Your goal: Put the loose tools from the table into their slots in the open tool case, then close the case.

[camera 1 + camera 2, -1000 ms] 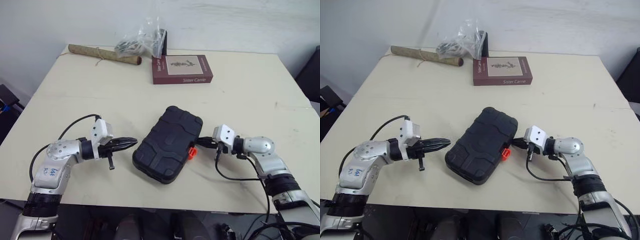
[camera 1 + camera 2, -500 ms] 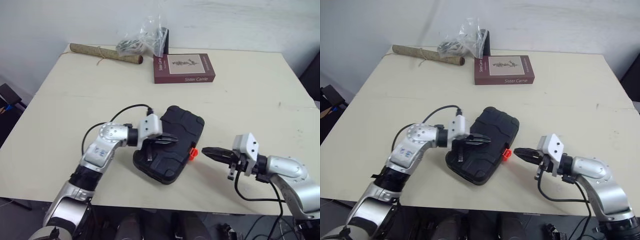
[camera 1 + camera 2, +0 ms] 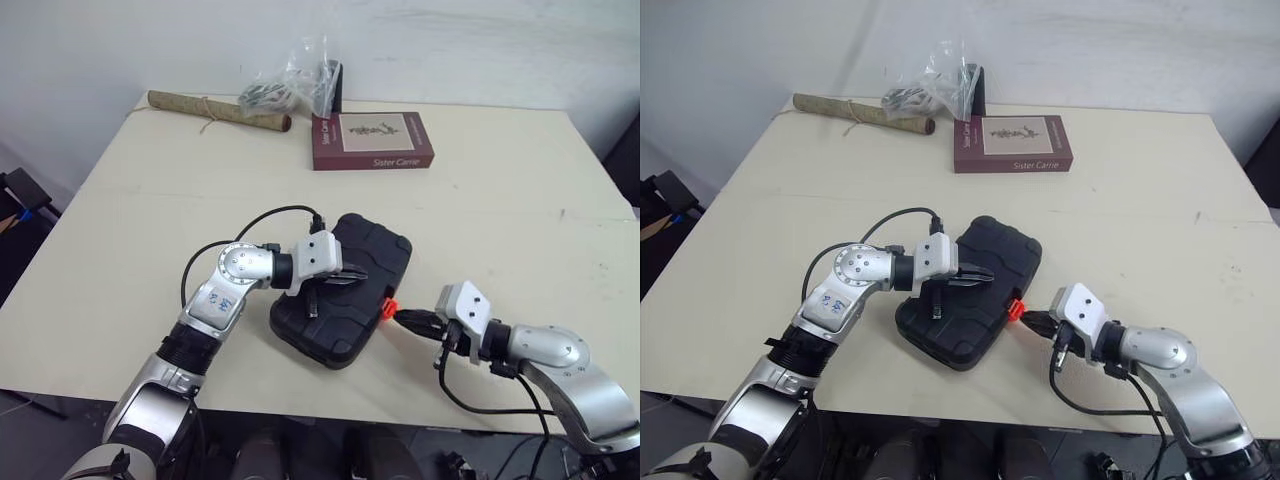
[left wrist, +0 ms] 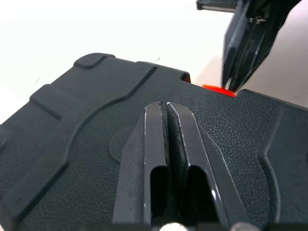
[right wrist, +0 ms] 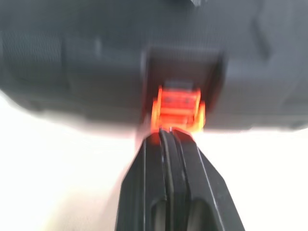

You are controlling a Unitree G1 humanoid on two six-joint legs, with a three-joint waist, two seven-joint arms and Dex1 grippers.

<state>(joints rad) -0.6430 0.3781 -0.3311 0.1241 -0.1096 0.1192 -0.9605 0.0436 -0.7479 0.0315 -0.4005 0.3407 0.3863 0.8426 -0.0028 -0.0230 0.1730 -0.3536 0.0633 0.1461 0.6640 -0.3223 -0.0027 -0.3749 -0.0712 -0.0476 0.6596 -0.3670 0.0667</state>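
Tool case (image 3: 345,322) on table (image 3: 150,230), left hand (image 3: 358,279) on its lid, right hand (image 3: 399,318) at its latch (image 3: 387,308), book (image 3: 372,140) behind.

The left arm (image 3: 200,325) and right arm (image 3: 555,350) are silver metal with rounded joints. Each wrist carries a white block (image 3: 320,260) and a looping black cable (image 3: 262,213). 2 black fingers (image 4: 147,159) tip each. Blue handwriting (image 3: 221,298), perhaps digits, marks the left.

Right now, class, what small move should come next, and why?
Probably nudge the right gripper forward to press the orange latch shut. The case lid is down, the left gripper rests shut on top, and the right gripper's tips sit at the latch.
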